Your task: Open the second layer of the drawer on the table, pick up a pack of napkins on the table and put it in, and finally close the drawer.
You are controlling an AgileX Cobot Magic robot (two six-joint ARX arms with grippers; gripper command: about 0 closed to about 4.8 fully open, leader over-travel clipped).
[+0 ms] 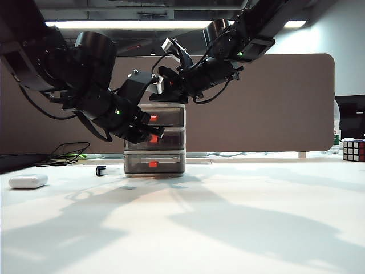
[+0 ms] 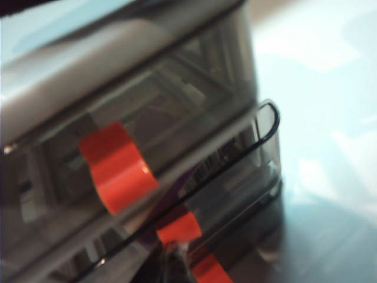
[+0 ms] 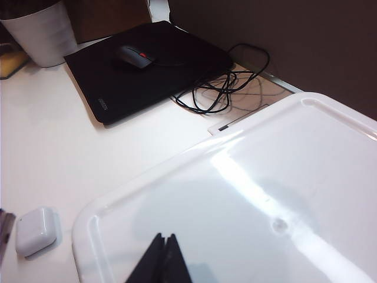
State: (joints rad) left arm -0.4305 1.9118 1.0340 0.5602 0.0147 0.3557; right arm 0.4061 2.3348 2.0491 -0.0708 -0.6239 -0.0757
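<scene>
White table (image 1: 228, 228) spreads bare nearest to the camera, with only shadows of my arms on it. Far to the left of my left gripper lies a small white rounded case (image 1: 28, 181), and behind it some black cables (image 1: 68, 153). My left gripper (image 1: 149, 136) is clenched and holds nothing; its tip is at the front of the second layer (image 1: 165, 138), just beside the red-orange tab (image 2: 178, 228). Something purple shows through the smoky front of this layer; I cannot tell if it is the pack of napkins. The drawer (image 1: 155, 138) stands directly in front of this gripper. My right gripper (image 3: 160, 259) is also clenched and empty, low over the white top of the drawer. Far to the right of it sits a puzzle cube (image 1: 353, 150).
</scene>
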